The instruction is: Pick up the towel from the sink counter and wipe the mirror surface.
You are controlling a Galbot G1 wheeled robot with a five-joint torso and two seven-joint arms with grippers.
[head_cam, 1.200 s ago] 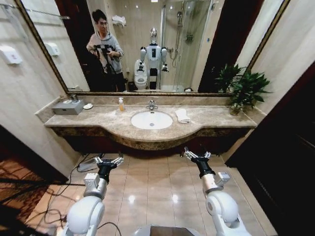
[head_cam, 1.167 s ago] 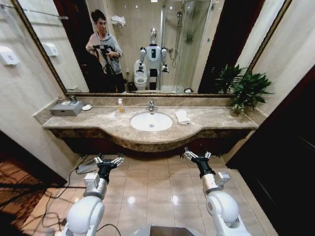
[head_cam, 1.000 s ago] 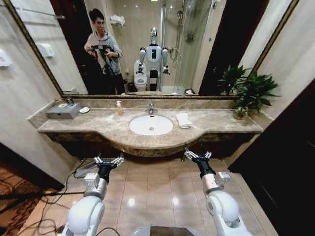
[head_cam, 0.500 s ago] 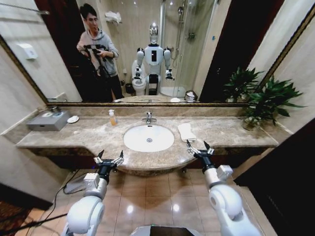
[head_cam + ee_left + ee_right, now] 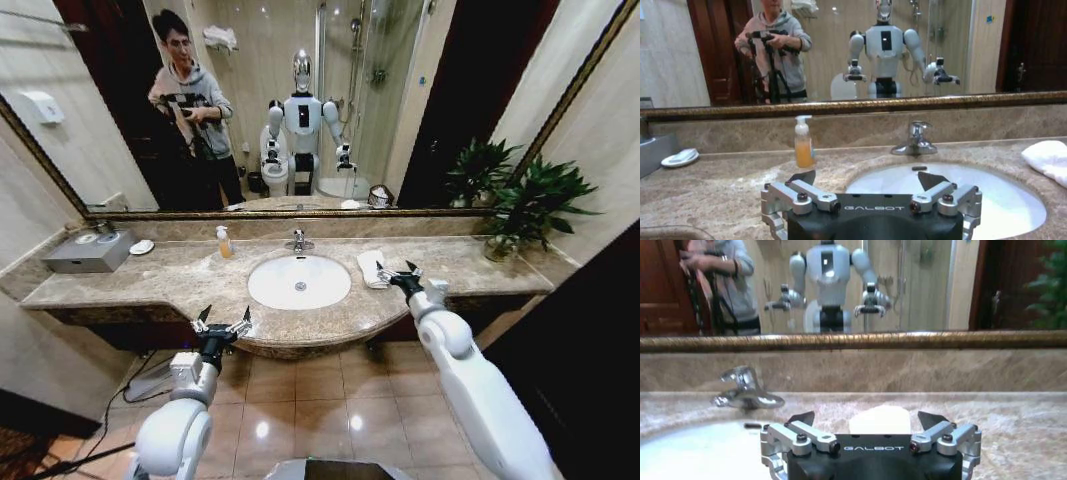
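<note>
The towel point(image 5: 371, 267) is seen on the sink counter point(image 5: 150, 275) at the basin's point(image 5: 299, 282) three o'clock, below the mirror point(image 5: 420, 110). The right gripper point(image 5: 397, 274) is held spread just beside it; faucet point(image 5: 297, 240) and soap bottle point(image 5: 223, 242) are found at twelve and ten o'clock. The left gripper point(image 5: 221, 322) is held spread at the counter's front edge

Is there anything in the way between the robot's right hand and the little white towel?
Nothing visible is. The right hand is open over the sink counter, right next to the towel, which lies straight ahead of it beside the basin. The faucet stands off to one side. The left hand waits open at the counter's front edge.
</note>
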